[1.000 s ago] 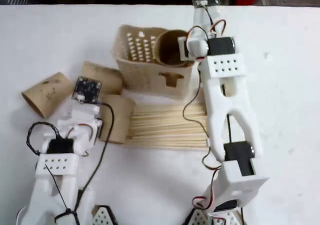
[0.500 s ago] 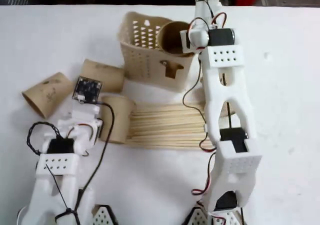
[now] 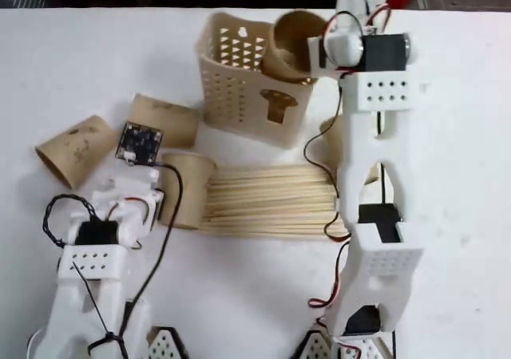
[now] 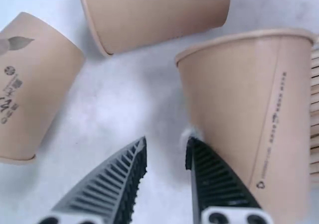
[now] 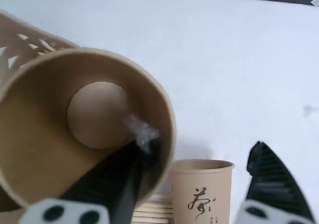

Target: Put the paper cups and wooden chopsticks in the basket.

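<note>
Jaws on my right gripper (image 5: 199,142) are spread wide, nothing pinched. One finger (image 5: 114,179) is down inside the tilted cup (image 3: 294,44), the other stands well clear outside it. That cup is at the upper rim of the basket (image 3: 239,88), by the corner nearest my right arm, mouth toward my wrist cam.

Upright cup (image 5: 202,194) stands on the table (image 3: 447,175) beside my right arm, near the chopsticks (image 3: 267,199). The chopsticks lie in a flat bundle on the table, outside the basket, between my two arms.

Left gripper (image 4: 166,147): jaws a little apart, nothing between them. One finger is just beside the near cup (image 4: 249,119), which is next to the chopsticks' end. Middle cup (image 3: 164,122) and outer cup (image 3: 76,150) lie on their sides on the table.
</note>
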You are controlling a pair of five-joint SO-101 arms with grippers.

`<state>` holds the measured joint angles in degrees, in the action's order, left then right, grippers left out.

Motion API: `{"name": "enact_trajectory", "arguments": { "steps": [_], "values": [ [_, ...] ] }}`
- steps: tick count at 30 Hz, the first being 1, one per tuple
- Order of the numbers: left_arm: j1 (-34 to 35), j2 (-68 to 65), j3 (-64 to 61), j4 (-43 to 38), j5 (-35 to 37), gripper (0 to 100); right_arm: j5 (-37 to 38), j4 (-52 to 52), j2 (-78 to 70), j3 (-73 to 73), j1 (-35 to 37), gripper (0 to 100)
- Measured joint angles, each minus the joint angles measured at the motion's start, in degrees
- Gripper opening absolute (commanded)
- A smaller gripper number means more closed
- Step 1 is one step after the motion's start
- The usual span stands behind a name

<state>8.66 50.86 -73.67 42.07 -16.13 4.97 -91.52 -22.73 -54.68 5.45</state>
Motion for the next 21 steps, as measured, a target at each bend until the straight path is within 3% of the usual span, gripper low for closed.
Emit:
{"name": "enact_trajectory", "arguments": {
  "steps": [8,15,21],
  "values": [
    [0.00,0.00,0.00,0.00,0.00,15,2.64,-1.41,-3.69,-1.14,2.02,30.3],
    [0.00,0.00,0.00,0.00,0.00,15,4.84,-0.26,-5.54,-1.14,5.45,46.7],
    [0.00,0.00,0.00,0.00,0.00,15,4.84,-0.26,-5.63,-5.98,5.80,46.4]
  ]
}}
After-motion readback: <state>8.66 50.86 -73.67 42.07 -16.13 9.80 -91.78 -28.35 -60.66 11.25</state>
